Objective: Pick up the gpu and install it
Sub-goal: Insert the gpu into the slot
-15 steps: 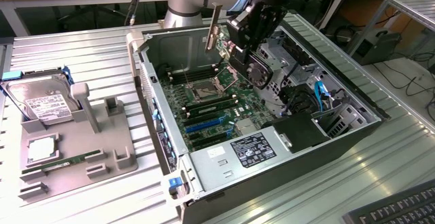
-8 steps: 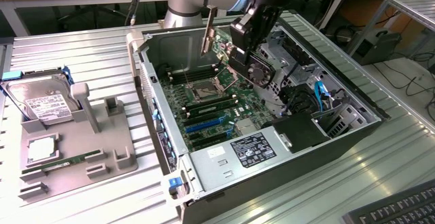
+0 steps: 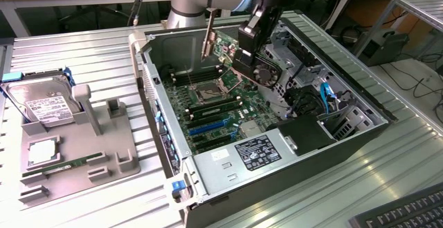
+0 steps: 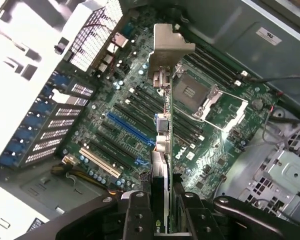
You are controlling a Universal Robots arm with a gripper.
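Gripper: we see the gripper (image 3: 244, 58) in the upper middle of the exterior view, reaching down into the open computer case (image 3: 360, 134). In the wrist view its two black fingers (image 4: 135, 215) are pressed on either face of the card, pinching the gpu (image 4: 161, 170) edge-on.
Gpu: the gpu (image 3: 225, 46) is held on edge above the motherboard (image 3: 229, 115) and is not seated in any slot. Its silver bracket (image 4: 170, 45) is at the end away from the gripper, towards the case's rear wall.
Below the card: we make out the CPU socket (image 3: 207, 92), the dark memory slots (image 3: 215, 111) and the blue expansion slot (image 3: 207, 128).
Around it in the case: the drive cage with blue cables (image 3: 325, 93) stands close on the exterior view's right. The power supply (image 3: 256, 153) with its label lies nearer the lower edge.
Outside the case: at the exterior view's left, a hard drive (image 3: 45, 106), a grey fixture (image 3: 104, 134) and a green memory stick (image 3: 66, 165) sit on the ribbed table (image 3: 90, 52), well apart from the gripper.
Lower right corner: a keyboard (image 3: 408, 212).
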